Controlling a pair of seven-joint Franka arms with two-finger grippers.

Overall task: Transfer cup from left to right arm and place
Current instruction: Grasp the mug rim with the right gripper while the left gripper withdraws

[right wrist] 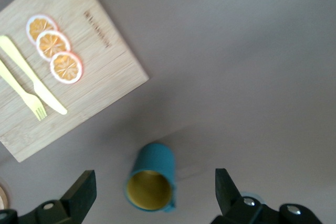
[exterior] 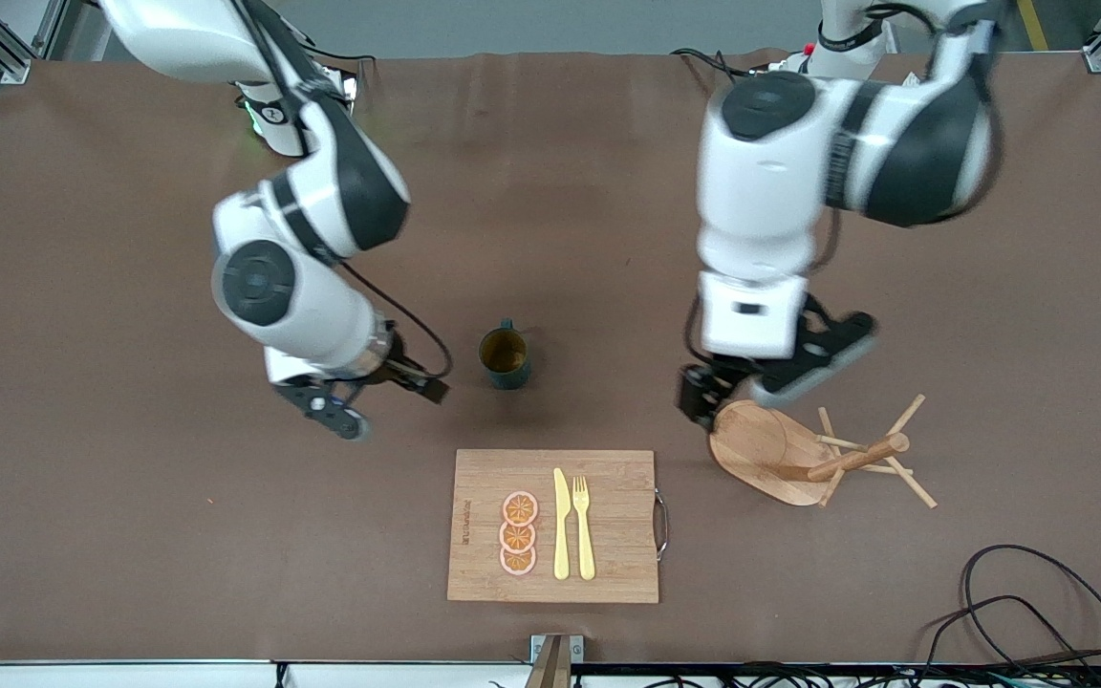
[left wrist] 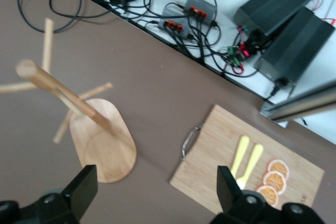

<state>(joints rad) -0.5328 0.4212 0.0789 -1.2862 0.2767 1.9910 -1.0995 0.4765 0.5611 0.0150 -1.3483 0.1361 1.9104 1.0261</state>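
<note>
The cup (exterior: 504, 355), a dark teal mug with an ochre inside, stands upright on the brown table near its middle, its handle toward the robots' bases. My right gripper (exterior: 395, 409) is open and empty, well above the table beside the cup toward the right arm's end. In the right wrist view the cup (right wrist: 151, 182) shows between the open fingers (right wrist: 79, 192), untouched. My left gripper (exterior: 751, 387) is open and empty over the edge of the wooden peg rack's base (exterior: 766, 449). The left wrist view shows its gripper (left wrist: 155, 192) wide open with the peg rack and the cutting board beyond it.
A bamboo cutting board (exterior: 608, 564) with three orange slices (exterior: 518, 533), a yellow knife (exterior: 561, 524) and a fork (exterior: 584, 526) lies nearer the front camera than the cup. The peg rack (left wrist: 100, 140) stands toward the left arm's end. Black cables (exterior: 1019, 612) lie at the near edge.
</note>
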